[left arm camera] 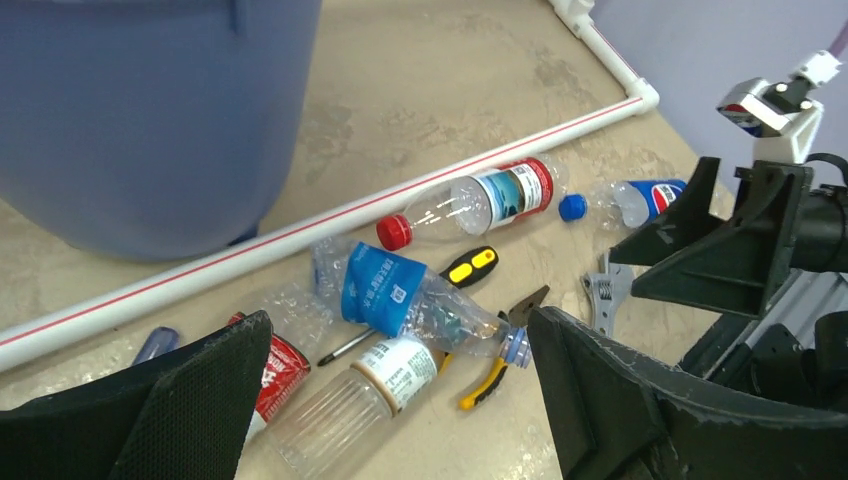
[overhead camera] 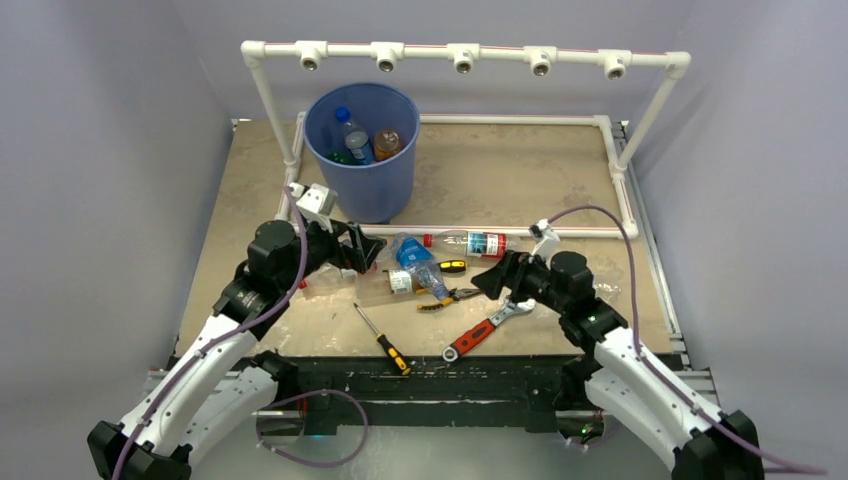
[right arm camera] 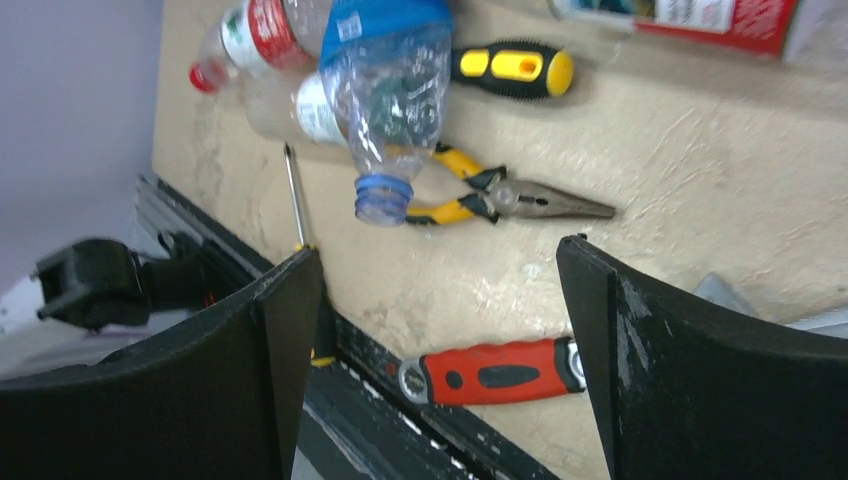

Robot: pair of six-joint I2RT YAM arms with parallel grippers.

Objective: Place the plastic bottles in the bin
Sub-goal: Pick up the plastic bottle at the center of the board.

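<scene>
Over the worktop [overhead camera: 560, 170], left tool [left arm camera: 398, 318] and right tool [right arm camera: 438, 250] hang released, empty; left should clamp the blue-labelled bottle [left arm camera: 375, 290] at its twelve o'clock, clear of the pliers [left arm camera: 485, 375]

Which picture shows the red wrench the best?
The top view: the whole red wrench lies in the open, handle to head. The right wrist view shows its red handle and part of its grey head; the rest is hidden behind a jaw. The left wrist view catches just its grey head.
</scene>
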